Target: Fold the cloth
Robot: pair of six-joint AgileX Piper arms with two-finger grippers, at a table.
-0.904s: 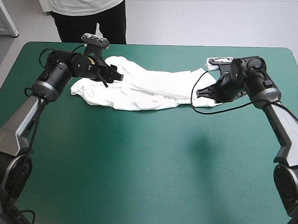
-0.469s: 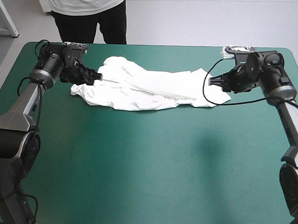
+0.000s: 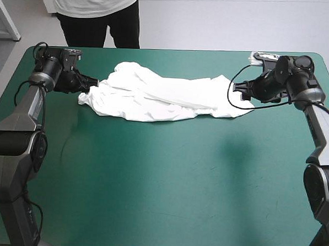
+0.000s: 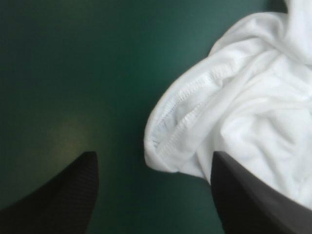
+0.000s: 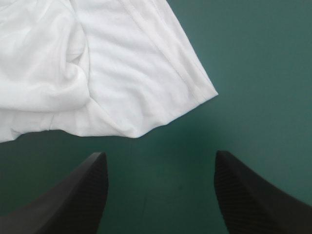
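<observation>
The white T-shirt (image 3: pixel 160 98) lies stretched out and crumpled across the far half of the teal-green table. My left gripper (image 3: pixel 92 83) sits just off the shirt's left end, open, with nothing held. In the left wrist view a hemmed edge of the T-shirt (image 4: pixel 234 107) lies ahead of the left gripper (image 4: pixel 153 187), partly over one finger's side. My right gripper (image 3: pixel 239 89) hovers at the shirt's right end, open and empty. The right wrist view has the T-shirt's hemmed corner (image 5: pixel 122 73) lying flat ahead of the right gripper (image 5: pixel 161 190), apart from its fingers.
Bare teal-green cover (image 3: pixel 167 184) fills the near half of the table. The far edge (image 3: pixel 174 49) runs close behind the shirt.
The right gripper has opened and drawn back to the right. The left arm has pulled back leftward off the shirt, still open.
</observation>
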